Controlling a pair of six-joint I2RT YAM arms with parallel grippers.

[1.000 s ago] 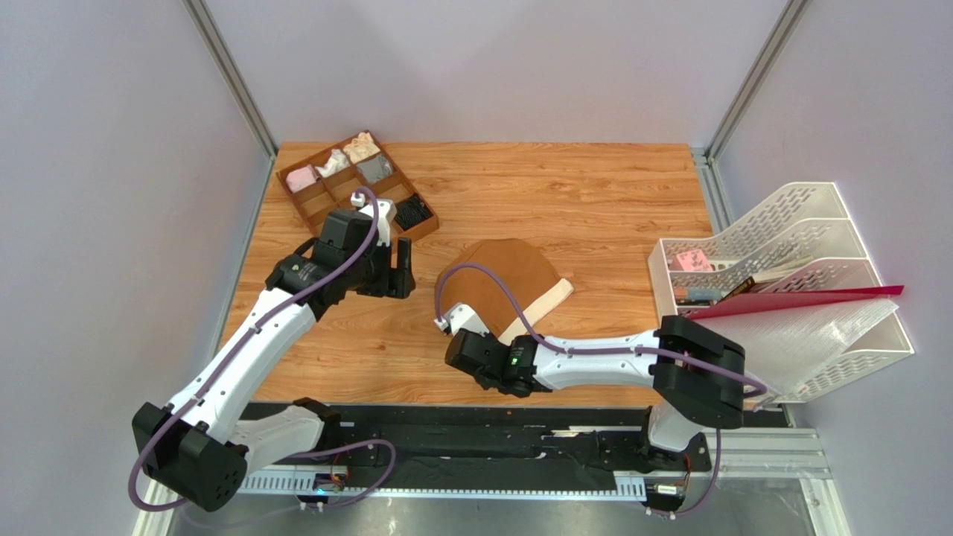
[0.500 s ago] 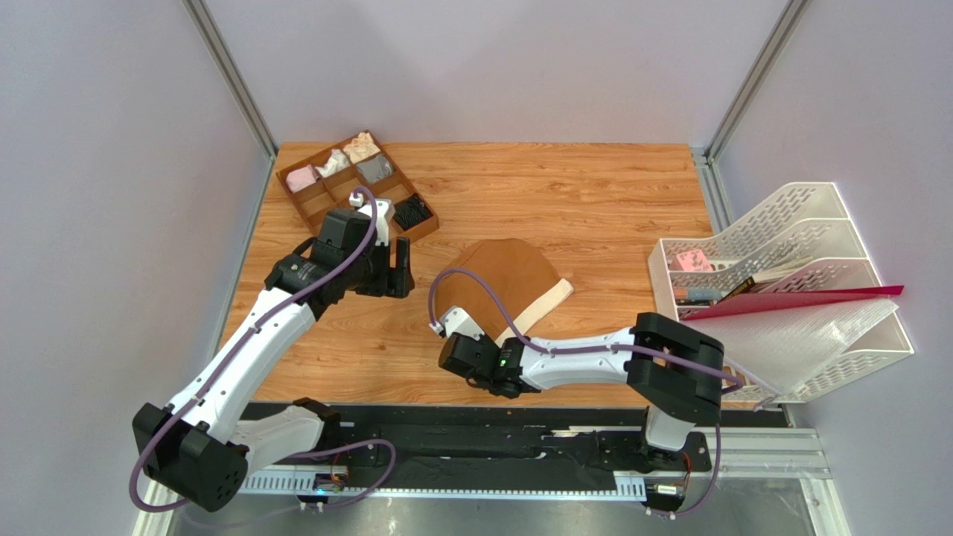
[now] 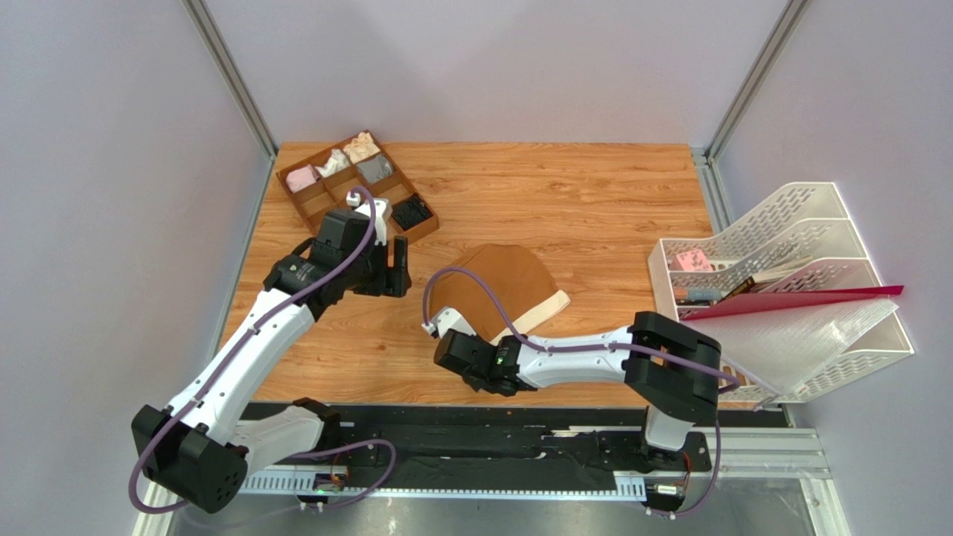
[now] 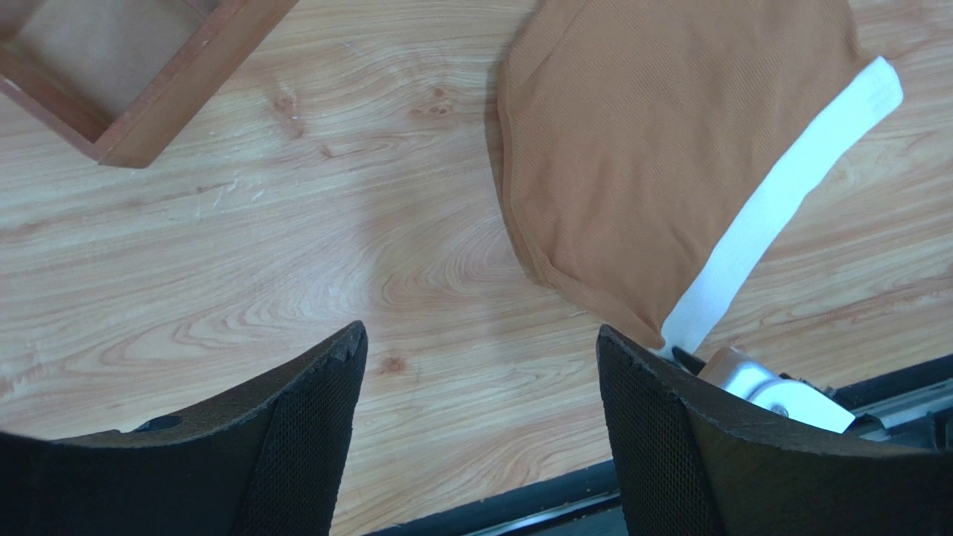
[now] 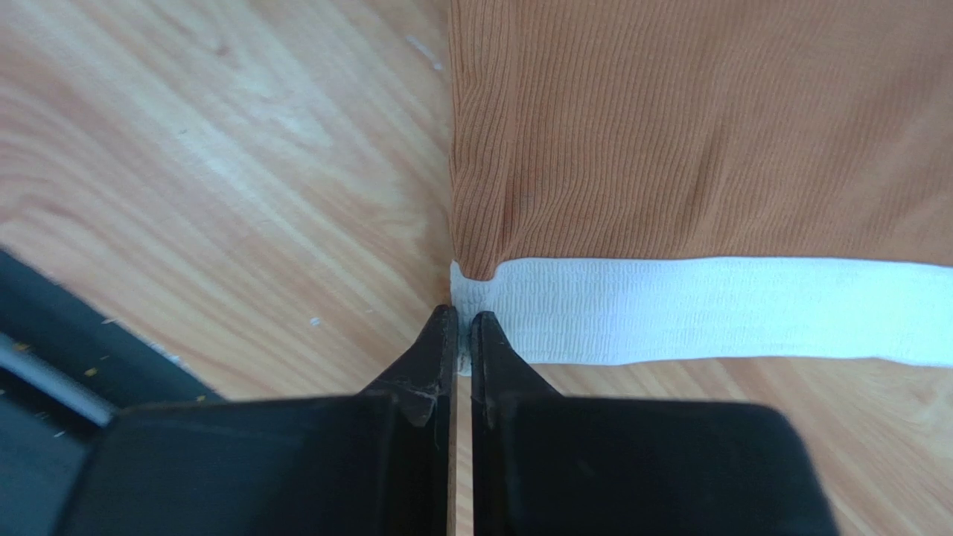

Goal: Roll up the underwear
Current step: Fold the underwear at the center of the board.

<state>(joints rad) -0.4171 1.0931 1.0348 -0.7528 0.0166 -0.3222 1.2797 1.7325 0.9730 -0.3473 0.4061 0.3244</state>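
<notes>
The right gripper's [image 5: 463,324] fingers [image 5: 431,363] are pressed together, and in the right wrist view their tips pinch the near-left corner of the cream band [image 5: 716,307] of the underwear [image 5: 694,134]. One second earlier these fingers stood partly apart; they have since closed fully.

The underwear [image 3: 503,285] lies flat on the table [image 3: 604,190], slightly left of centre and toward the near edge. The brown panel faces up, and the band runs along its near-right edge. Compared with the earlier frames, the garment has shifted slightly toward the near-left: the far end of the band sits a little closer to the arm bases, and about as much of the band shows in the top view. The right arm has moved left with it, and the right gripper [image 3: 470,348] now sits at the near-left end of the band.

The left gripper [image 3: 394,268] hovers above bare wood just left of the garment. Its fingers [image 4: 302,436] are spread wide and hold nothing. Its pose is almost unchanged.

A compartmented wooden tray [image 3: 296,199] sits at the far-left corner of the table, with small fabric bundles [image 3: 360,145] in its cells. A white file rack [image 3: 783,240] holding a red folder [image 3: 805,299] stands at the right edge. Neither has moved.
</notes>
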